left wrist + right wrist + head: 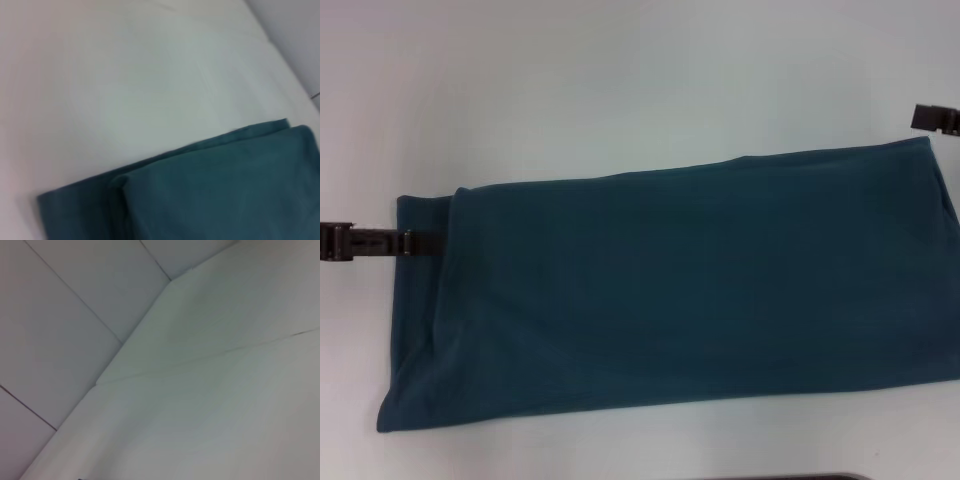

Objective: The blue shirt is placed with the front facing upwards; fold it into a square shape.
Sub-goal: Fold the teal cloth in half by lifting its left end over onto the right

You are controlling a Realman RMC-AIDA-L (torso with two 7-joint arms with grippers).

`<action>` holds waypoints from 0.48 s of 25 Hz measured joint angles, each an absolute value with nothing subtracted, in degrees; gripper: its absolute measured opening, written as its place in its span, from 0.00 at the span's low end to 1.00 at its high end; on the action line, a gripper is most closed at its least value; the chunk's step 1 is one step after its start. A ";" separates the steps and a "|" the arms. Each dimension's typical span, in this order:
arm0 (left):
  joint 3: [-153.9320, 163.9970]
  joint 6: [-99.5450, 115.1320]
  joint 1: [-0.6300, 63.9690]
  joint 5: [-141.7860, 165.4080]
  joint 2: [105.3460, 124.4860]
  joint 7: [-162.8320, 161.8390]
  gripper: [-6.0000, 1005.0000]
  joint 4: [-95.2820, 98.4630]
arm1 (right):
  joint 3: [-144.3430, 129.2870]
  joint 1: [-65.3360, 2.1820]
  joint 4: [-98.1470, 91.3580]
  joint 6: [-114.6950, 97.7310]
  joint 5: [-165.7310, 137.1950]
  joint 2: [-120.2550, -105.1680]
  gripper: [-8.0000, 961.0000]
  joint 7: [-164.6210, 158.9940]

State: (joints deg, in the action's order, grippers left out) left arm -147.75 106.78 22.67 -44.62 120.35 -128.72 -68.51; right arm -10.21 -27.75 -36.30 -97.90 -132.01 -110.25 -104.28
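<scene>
Blue shirt [670,290], folded into a long band across the white worktop [620,80]. Left gripper [408,243] touches its left edge, right gripper [932,118] hangs beside the far right corner — jaw state cannot be told. Risk: an uneven pinch drags the layers askew.

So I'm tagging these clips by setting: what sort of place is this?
Probably a lab or test workstation, not a home: a bare white table holding only the blue shirt, with pale floor tiles beyond its edge, and the left gripper and right gripper at the shirt's ends.
</scene>
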 joint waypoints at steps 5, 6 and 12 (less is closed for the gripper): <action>-145.40 107.27 22.59 -40.66 122.67 -132.76 0.90 -74.18 | -10.13 -28.62 -36.30 -97.70 -131.98 -110.33 0.75 -104.37; -145.13 106.96 22.60 -39.66 123.13 -132.97 0.90 -74.51 | -10.17 -28.78 -36.30 -97.54 -131.96 -110.36 0.75 -104.37; -144.45 104.03 22.30 -37.26 124.02 -133.20 0.90 -72.96 | -10.40 -29.32 -36.31 -97.17 -131.86 -110.38 0.75 -104.31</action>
